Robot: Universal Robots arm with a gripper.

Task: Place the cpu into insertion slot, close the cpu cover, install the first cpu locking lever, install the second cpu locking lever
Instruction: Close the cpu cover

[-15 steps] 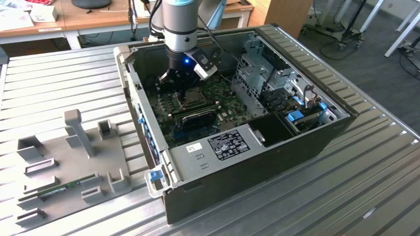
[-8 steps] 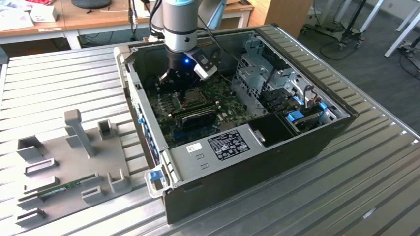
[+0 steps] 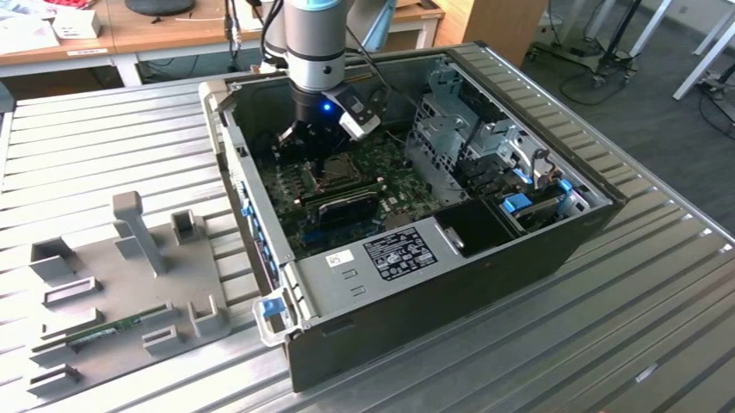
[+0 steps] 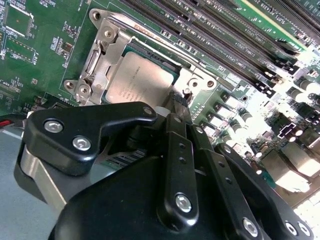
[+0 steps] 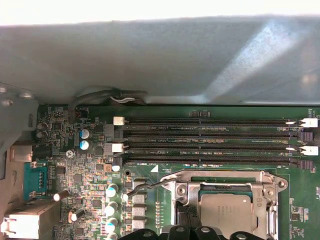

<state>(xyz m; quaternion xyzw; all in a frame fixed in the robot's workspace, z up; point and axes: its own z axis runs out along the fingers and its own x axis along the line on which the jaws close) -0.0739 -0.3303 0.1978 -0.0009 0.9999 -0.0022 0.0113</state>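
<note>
Cpu sits flat in insertion slot w/ cpu cover down over its edges. Pincer at slot's edge — clenched on nothing. It's prob. light, stiff, fragile — take by edges.

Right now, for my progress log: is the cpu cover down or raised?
Down: in both wrist views the cpu cover lies flat, framing the cpu.

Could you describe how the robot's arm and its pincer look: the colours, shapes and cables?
The arm is a round silver-grey tube, and black cables hang beside it. Its black wrist has a small blue light and carries a white box. The pincer is black, built of flat links joined with silver bolts.
</note>
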